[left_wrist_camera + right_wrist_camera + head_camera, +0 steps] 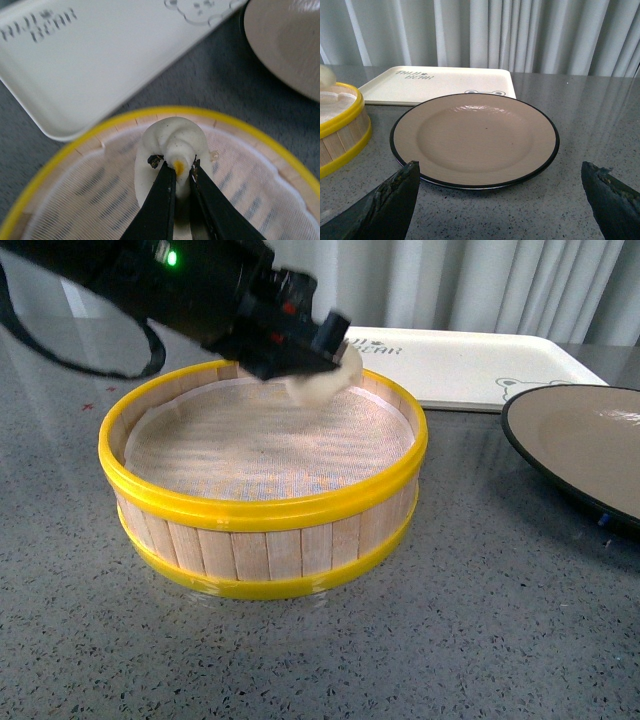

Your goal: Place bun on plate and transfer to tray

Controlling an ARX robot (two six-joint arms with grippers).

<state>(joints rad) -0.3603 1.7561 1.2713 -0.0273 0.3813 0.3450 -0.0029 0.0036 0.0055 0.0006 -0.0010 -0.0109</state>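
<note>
Glossy plate (475,135), matt tray (440,82), wooden-slat steamer basket (270,545), speckled stone-like table (480,640).

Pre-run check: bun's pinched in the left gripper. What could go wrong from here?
1. The left gripper pinches only a narrow fold of the bun; soft dough may slip or tear in transit.
2. The bun sits near the far rim of the steamer basket, so a low swing toward the plate could clip it.
</note>
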